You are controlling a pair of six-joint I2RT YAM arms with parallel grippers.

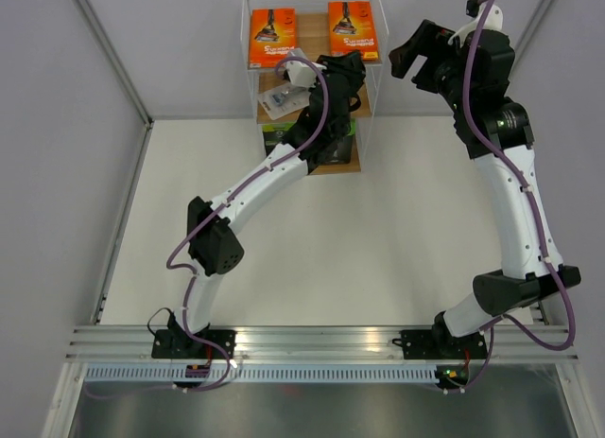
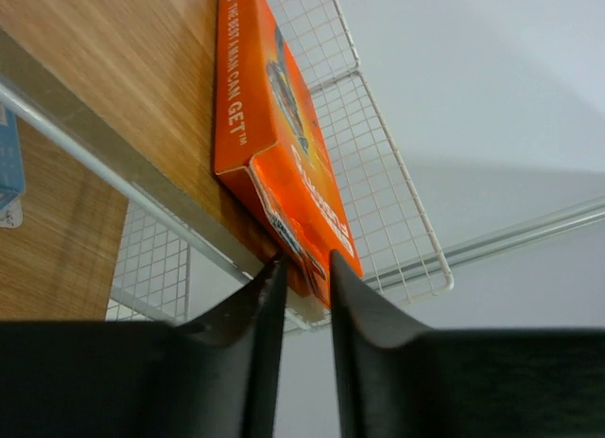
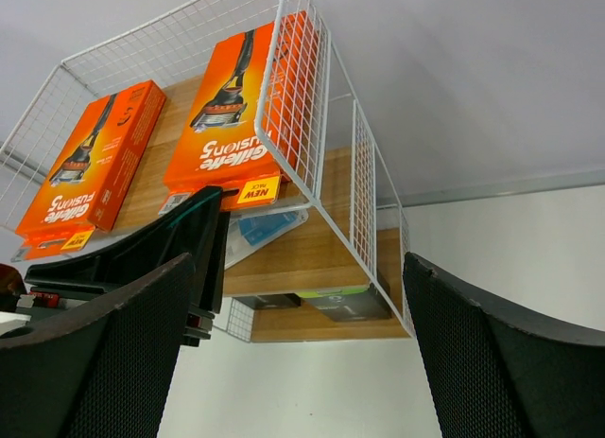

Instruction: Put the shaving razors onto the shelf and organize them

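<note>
One white table [image 1: 378, 249], grey walls [image 1: 47, 126], shelf [image 1: 312, 36]

Bright, even light, soft shadows; glare on the near metal strip [image 1: 321, 340]; left claw [image 2: 302, 268] seems slightly blurred.

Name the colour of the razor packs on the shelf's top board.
Razor packs: bright orange, best seen in the right wrist view.

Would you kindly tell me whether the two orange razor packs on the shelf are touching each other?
Apart. The top external view shows a strip of bare shelf board between the left orange pack and the right orange pack.
</note>
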